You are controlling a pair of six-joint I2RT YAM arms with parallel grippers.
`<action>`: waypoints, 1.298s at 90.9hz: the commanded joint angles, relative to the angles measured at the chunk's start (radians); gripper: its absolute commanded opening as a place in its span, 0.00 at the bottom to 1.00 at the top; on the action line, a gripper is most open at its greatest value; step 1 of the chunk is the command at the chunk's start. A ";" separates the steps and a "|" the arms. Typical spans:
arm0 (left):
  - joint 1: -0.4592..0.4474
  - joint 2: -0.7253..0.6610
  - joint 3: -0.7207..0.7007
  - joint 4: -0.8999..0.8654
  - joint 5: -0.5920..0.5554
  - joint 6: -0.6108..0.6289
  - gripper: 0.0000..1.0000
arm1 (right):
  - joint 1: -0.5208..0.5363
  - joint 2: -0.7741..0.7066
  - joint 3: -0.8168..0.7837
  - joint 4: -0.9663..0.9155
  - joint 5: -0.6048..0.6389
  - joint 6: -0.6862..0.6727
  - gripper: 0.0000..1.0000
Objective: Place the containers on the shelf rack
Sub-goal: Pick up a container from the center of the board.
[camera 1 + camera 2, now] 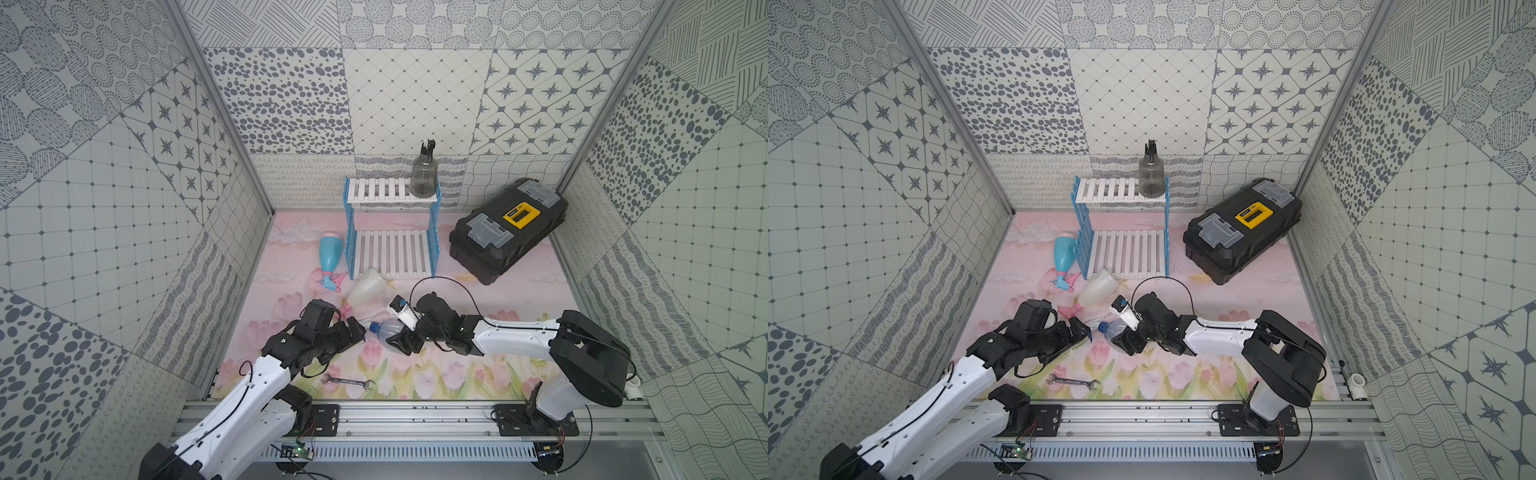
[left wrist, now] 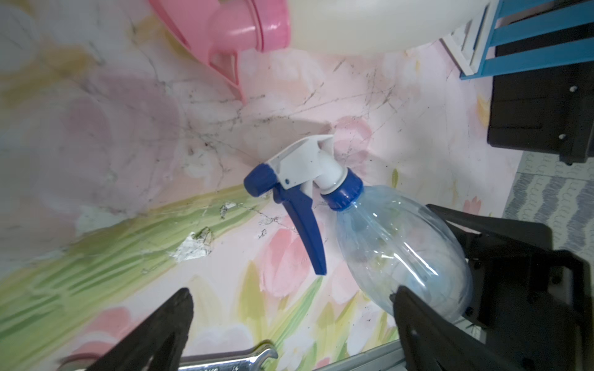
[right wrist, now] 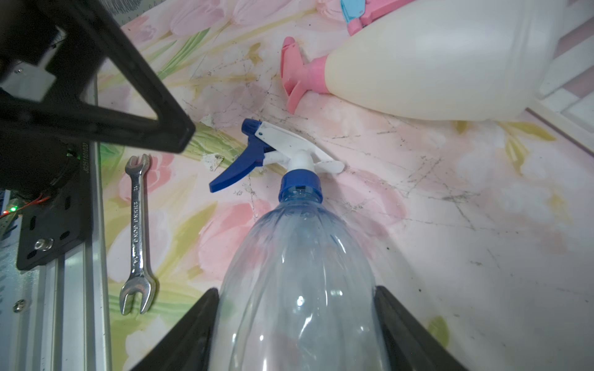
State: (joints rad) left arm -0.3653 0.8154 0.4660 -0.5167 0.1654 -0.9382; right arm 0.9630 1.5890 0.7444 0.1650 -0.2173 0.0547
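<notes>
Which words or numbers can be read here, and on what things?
"14", it seems: stamped on the wrench.
Other lettering on the wrench: too blurred.
Code on the black rail bracket: too small.
Label on the toolbox latch: blurred.

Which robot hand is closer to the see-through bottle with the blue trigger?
The right gripper. It straddles the body of the clear bottle, one finger on each side. The left gripper is open just beside the bottle's trigger end, not around it.

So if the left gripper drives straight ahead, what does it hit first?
Likely the blue trigger head of the clear bottle, just ahead of the open left gripper; depth unclear.
</notes>
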 commanded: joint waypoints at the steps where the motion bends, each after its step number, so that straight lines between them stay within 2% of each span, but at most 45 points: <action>1: 0.046 0.080 -0.148 0.546 0.280 -0.302 0.99 | -0.007 -0.022 -0.022 0.060 -0.021 0.026 0.57; 12: 0.061 0.192 -0.205 0.756 0.322 -0.383 0.95 | -0.007 -0.025 -0.023 0.061 -0.020 0.026 0.58; 42: 0.070 0.509 -0.265 1.265 0.325 -0.556 0.55 | -0.006 -0.009 -0.011 0.057 -0.026 0.025 0.58; 65: 0.108 0.754 -0.298 1.685 0.366 -0.705 0.50 | -0.007 -0.004 -0.008 0.056 -0.016 0.025 0.58; 73: 0.112 0.816 -0.350 1.781 0.361 -0.736 0.49 | -0.007 -0.005 -0.007 0.054 -0.015 0.024 0.58; 87: 0.113 0.837 -0.367 1.796 0.358 -0.734 0.51 | -0.007 -0.004 -0.007 0.051 -0.017 0.022 0.58; 96: 0.114 0.792 -0.367 1.737 0.352 -0.721 0.37 | -0.007 0.001 -0.004 0.052 -0.016 0.022 0.58; 111: 0.116 0.629 -0.363 1.492 0.334 -0.663 0.33 | -0.006 -0.001 -0.006 0.053 -0.013 0.023 0.58; 115: 0.116 0.568 -0.356 1.408 0.326 -0.641 0.36 | -0.007 -0.003 -0.009 0.055 -0.013 0.022 0.58; 118: 0.117 0.509 -0.345 1.319 0.322 -0.617 0.42 | -0.007 -0.003 -0.010 0.057 -0.012 0.023 0.58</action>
State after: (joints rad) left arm -0.2653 1.4910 0.1028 1.0363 0.4652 -1.5826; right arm 0.9531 1.5890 0.7330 0.2176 -0.2283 0.0750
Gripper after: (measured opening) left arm 0.352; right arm 0.723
